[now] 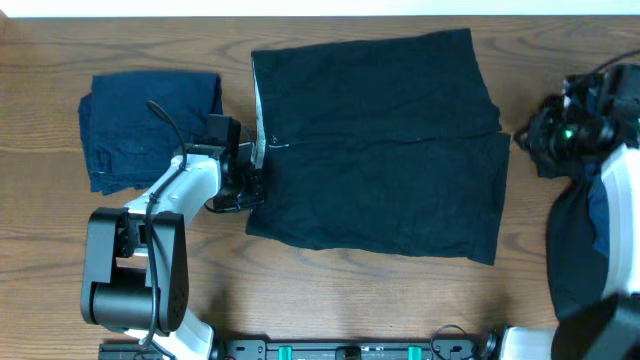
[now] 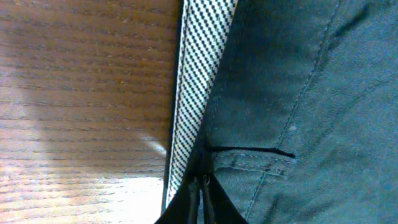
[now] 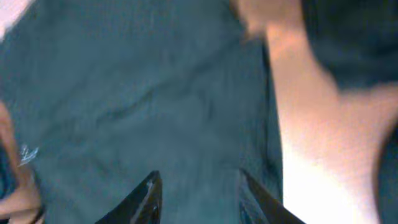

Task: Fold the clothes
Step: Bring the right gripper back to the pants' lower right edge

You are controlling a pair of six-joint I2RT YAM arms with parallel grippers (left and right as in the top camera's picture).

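Note:
The black shorts [image 1: 380, 140] lie spread flat across the middle of the table, with the pale checked waistband strip [image 2: 202, 74] along their left edge. My left gripper [image 1: 254, 178] is at that left edge, its fingers [image 2: 202, 190] shut together on the waistband edge of the shorts [image 2: 298, 93]. My right gripper [image 1: 540, 135] hovers by the shorts' right edge. Its fingers [image 3: 199, 193] are open and empty above dark cloth [image 3: 137, 93]; this view is blurred.
A folded navy garment [image 1: 150, 125] lies at the left, just behind the left arm. A heap of dark clothes [image 1: 575, 250] lies at the right edge, partly under the right arm. Bare wood [image 1: 330, 295] shows in front of the shorts.

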